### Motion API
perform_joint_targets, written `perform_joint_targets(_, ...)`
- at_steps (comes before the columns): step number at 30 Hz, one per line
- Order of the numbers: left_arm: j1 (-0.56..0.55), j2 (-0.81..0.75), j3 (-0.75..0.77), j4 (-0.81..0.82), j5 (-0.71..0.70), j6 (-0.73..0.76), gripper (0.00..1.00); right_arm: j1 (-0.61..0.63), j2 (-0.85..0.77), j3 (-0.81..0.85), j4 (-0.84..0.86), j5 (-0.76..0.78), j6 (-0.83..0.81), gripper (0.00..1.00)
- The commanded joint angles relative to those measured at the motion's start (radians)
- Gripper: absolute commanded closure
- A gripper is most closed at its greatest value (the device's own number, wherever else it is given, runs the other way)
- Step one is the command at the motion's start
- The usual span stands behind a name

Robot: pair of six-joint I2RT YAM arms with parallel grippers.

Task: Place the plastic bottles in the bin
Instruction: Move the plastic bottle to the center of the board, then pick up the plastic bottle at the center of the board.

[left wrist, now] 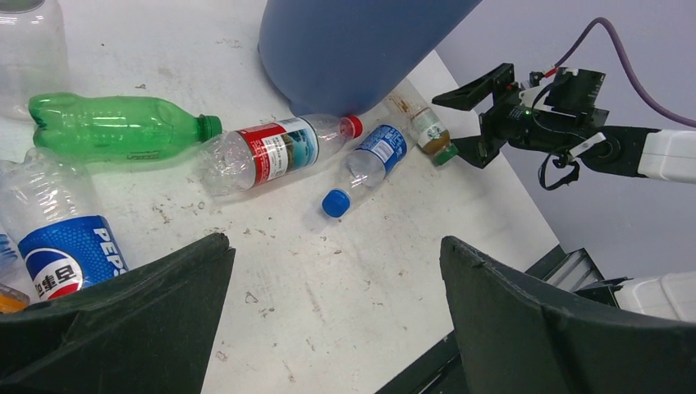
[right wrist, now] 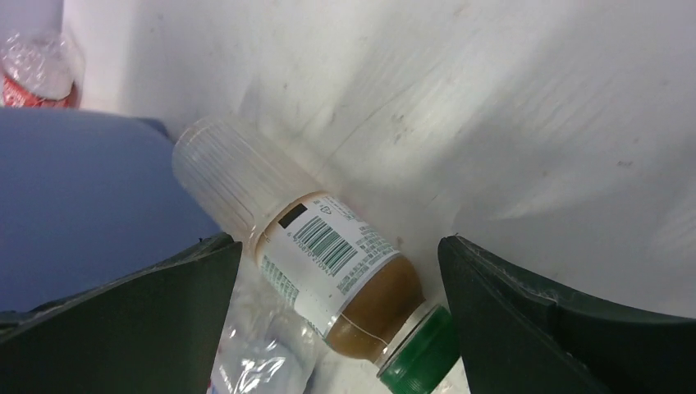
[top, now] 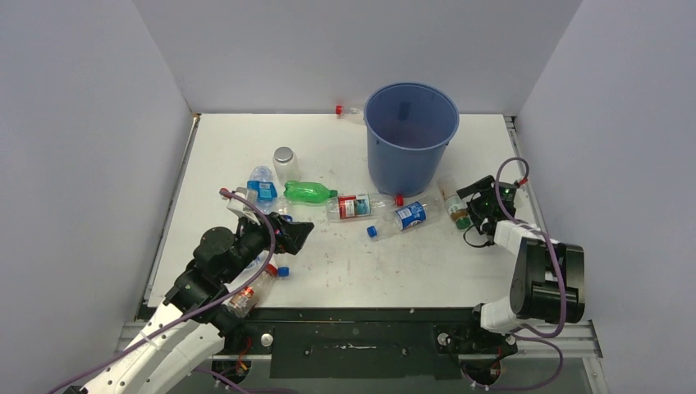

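The right gripper point(right wrist: 338, 246) is wide open, and its jaws are just short of a lying bottle of brown drink point(right wrist: 357, 291) with a green cap. The blue bin point(right wrist: 90, 189) stands just outside one jaw. The left gripper point(left wrist: 335, 246) is also wide open and empty. Ahead of its jaws lie a red-labelled bottle point(left wrist: 271, 152), a blue-capped bottle point(left wrist: 365, 164) and a green bottle point(left wrist: 115, 127). A Pepsi bottle point(left wrist: 66, 246) lies beside one jaw.
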Motion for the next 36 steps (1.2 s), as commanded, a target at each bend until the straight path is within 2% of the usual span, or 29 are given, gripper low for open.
perform_joint_targets(1, -0.001, -0.010, 0.042, 0.035, 0.013, 0.002, 0.04, 0.032, -0.120, -0.014, 0.012, 0.034, 0.003, 0.05)
perform_joint_targets(9, 0.000, -0.005, 0.040, 0.038, 0.013, 0.002, 0.04, 0.094, -0.200, -0.011, -0.086, 0.080, -0.147, 0.03)
perform_joint_targets(20, -0.001, 0.009, 0.038, 0.041, 0.039, 0.001, 0.04, 0.162, -0.103, 0.013, -0.065, 0.050, -0.215, 0.03)
perform_joint_targets(25, -0.001, 0.012, 0.037, 0.041, 0.037, 0.001, 0.04, 0.168, -0.038, 0.032, -0.082, 0.069, -0.230, 0.08)
perform_joint_targets(30, -0.002, 0.011, 0.037, 0.039, 0.030, 0.002, 0.04, 0.168, -0.029, 0.002, -0.056, 0.081, -0.228, 0.23)
perform_joint_targets(36, -0.002, 0.016, 0.035, 0.040, 0.029, 0.005, 0.04, 0.167, -0.060, -0.034, -0.033, 0.074, -0.226, 0.53)
